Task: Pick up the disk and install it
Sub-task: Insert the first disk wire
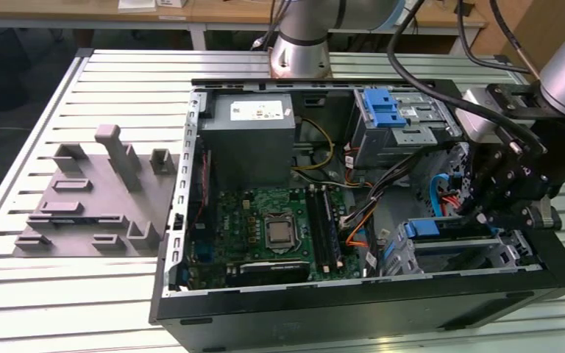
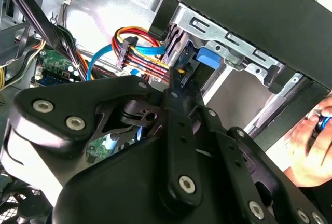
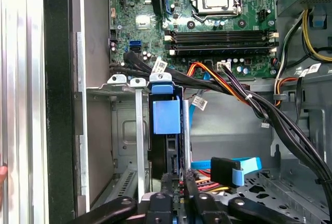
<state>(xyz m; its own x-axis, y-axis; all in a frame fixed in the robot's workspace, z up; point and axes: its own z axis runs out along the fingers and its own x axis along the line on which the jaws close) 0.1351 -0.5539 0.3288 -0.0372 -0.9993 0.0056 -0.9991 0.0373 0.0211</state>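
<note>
First wrist view: we see the disk [image 3: 167, 130] standing on edge in a grey sheet-metal bay [image 3: 124, 130] of the open computer case [image 3: 59, 105]. Its blue plastic carrier tab faces the camera, with a dark slim body below. The gripper [image 3: 175, 185] sits at the disk's near edge, fingers narrow on either side of it; we can't tell whether they actually clamp it.

Exterior view: the disk [image 1: 440, 229] shows as a blue tab in the bay [image 1: 459, 254] near the case's corner on the exterior view's right. The black gripper [image 1: 503, 198] is just above it.

Second wrist view adds a hand [image 2: 311, 149] outside the case wall, plus red, yellow and blue cables [image 2: 137, 50] beside the bay.
</note>
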